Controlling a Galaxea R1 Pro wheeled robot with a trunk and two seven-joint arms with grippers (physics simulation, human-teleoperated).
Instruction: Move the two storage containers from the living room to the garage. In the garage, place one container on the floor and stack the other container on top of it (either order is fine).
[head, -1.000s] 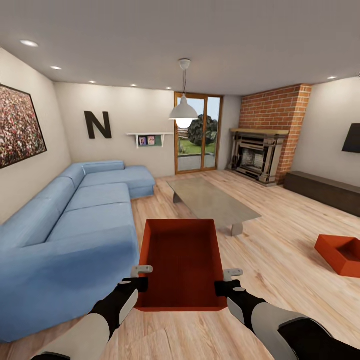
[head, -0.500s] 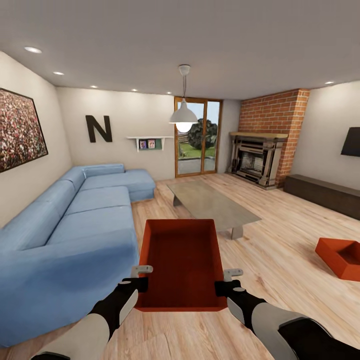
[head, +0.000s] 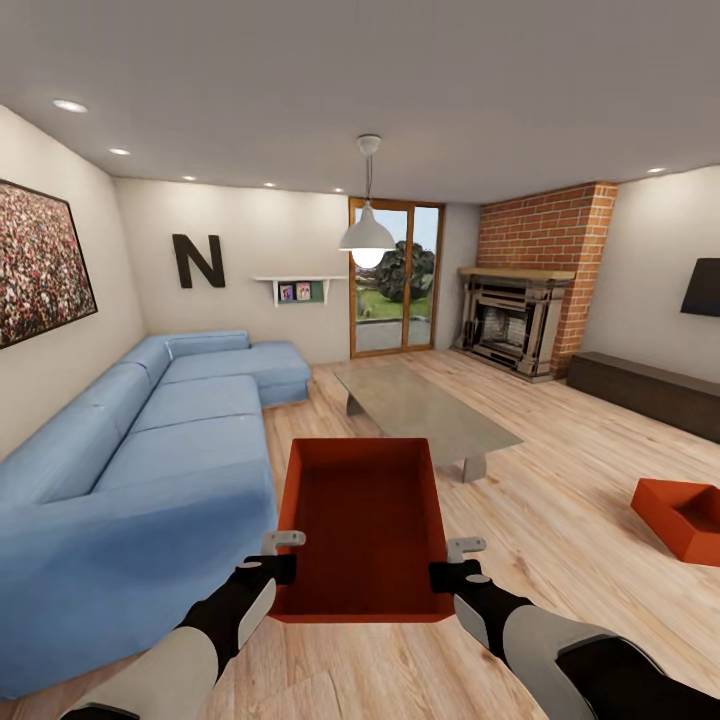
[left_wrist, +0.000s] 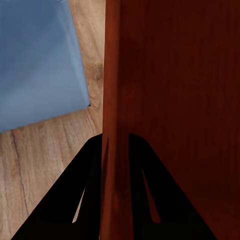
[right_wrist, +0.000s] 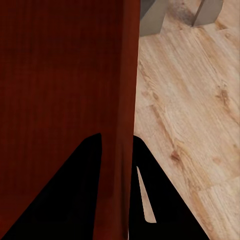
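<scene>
Your left arm (head: 175, 655) — a light grey, smooth rounded forearm shell, narrowing into a matte black wrist section. Your right arm (head: 560, 650) — the same grey shell, with a black segment behind it at the elbow end and a black wrist ahead. Your left gripper (head: 284, 553) and right gripper (head: 458, 560): black bodies tipped with small pale grey fingers. In the wrist views your fingers (left_wrist: 85, 200) read as flat black tapering wedges.

Furnishings around the wood-floored room

A blue corner sofa (head: 150, 440) lines the left wall under a speckled painting (head: 40, 262) and a black letter N (head: 198, 260). A grey low table (head: 425, 405) stands mid-room beneath a pendant lamp (head: 367, 235); a brick fireplace (head: 520, 315) fills the far right corner.
</scene>
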